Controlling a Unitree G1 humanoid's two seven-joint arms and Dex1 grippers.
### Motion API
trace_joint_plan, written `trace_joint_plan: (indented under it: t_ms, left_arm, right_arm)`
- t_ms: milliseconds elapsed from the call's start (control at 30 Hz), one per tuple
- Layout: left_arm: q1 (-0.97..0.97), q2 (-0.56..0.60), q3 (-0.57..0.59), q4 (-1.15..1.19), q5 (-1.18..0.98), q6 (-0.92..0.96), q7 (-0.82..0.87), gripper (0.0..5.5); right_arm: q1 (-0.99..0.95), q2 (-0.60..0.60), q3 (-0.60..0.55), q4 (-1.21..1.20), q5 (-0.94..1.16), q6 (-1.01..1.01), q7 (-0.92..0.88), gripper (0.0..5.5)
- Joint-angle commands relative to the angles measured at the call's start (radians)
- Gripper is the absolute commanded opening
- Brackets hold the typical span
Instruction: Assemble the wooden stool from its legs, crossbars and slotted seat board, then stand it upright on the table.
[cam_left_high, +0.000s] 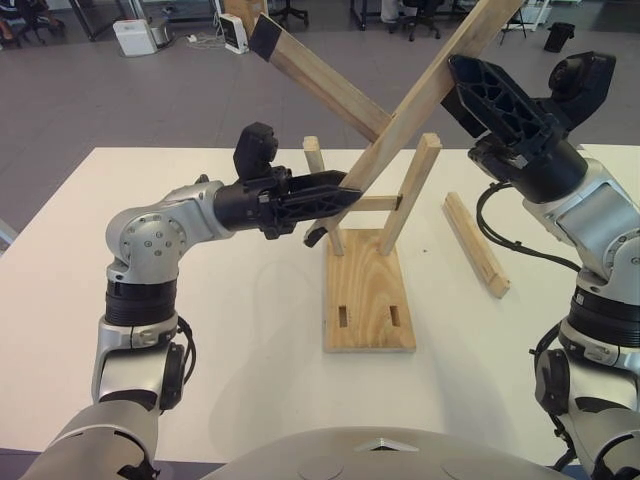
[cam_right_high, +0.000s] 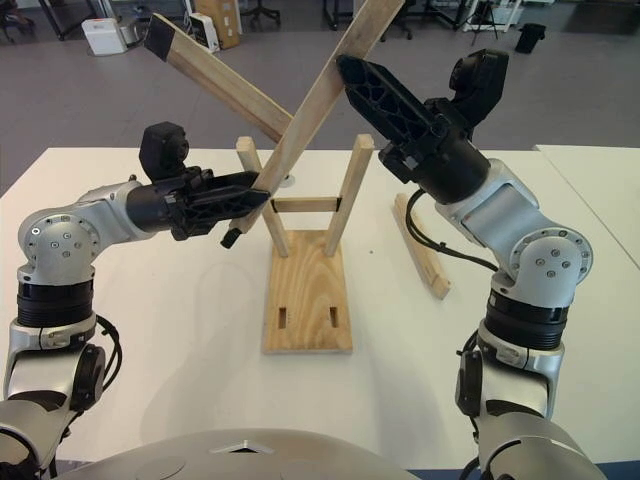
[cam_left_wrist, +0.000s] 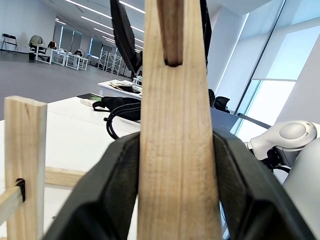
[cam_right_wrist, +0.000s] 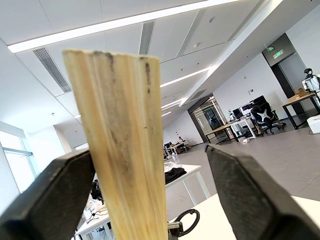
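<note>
wooden leg (cam_left_high: 420, 100) slants above the seat board (cam_left_high: 368, 290); our left gripper (cam_left_high: 348, 192) clamps its lower end, our right gripper (cam_left_high: 462, 72) straddles it, fingers spread.

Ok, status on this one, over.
Left gripper shut on tilted leg, bar slotted into it. Right gripper open around leg's upper part. Seat board flat, near slots empty. Spare stick lies off to the right.

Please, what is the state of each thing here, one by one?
seat board: flat on table, two near slots empty.
standing legs: two, at board's far end, joined by crossbar.
held leg: in the air, tilted.
loose bar: lying on table.
left gripper: shut on held leg.
right gripper: open around held leg.
</note>
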Motion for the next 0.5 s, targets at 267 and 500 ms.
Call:
trace_joint_plan:
  t_ms: [267,500]
  left_arm:
    - [0.023,0.035,-0.025,-0.019,0.0,0.021,-0.04,2.03]
    - [0.021,0.041,-0.03,-0.017,0.005,0.016,-0.042,2.03]
  right_arm:
    - [-0.005,-0.023,0.009,-0.006,0.118,0.008,-0.001,2.48]
    - [0.018,-0.044,0.014,-0.013,0.086,0.016,-0.004,2.09]
